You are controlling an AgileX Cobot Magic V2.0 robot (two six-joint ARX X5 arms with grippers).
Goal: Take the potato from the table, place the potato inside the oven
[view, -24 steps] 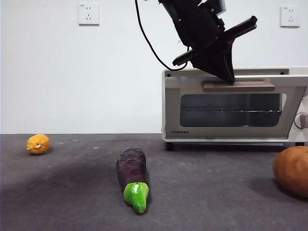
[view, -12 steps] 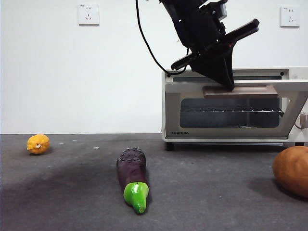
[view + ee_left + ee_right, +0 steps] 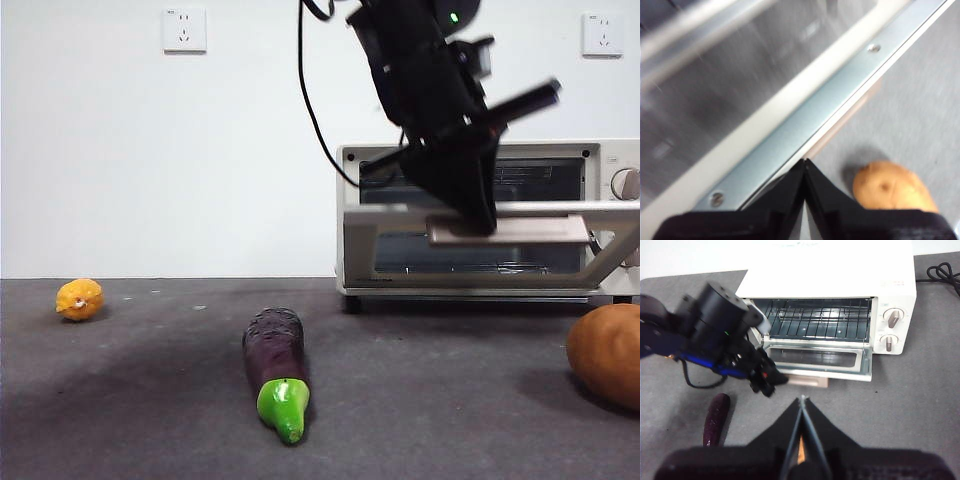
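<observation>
The orange-brown potato [image 3: 608,355] lies on the dark grey table [image 3: 150,420] at the right edge, in front of the oven [image 3: 612,158]; the left wrist view also shows the potato [image 3: 892,187] below the door's edge. The oven's door [image 3: 362,235] hangs part-way open, its beige handle [image 3: 530,231] sticking out forward. My left gripper [image 3: 478,215] is shut, its tip pressing down on that handle [image 3: 840,130]. My right gripper [image 3: 802,399] is shut and hangs high above the table, in front of the oven [image 3: 840,270]. From there the left gripper [image 3: 767,385] shows beside the handle [image 3: 807,382].
A purple eggplant [image 3: 273,350] with a green stem lies mid-table, pointing toward the camera. A small yellow-orange fruit [image 3: 79,298] sits far left. The wire rack [image 3: 815,322] shows inside the oven. Two knobs [image 3: 892,330] are on its right side.
The oven door has swung down from nearly shut to part-way open. The left gripper has moved down and a little right with the handle.
</observation>
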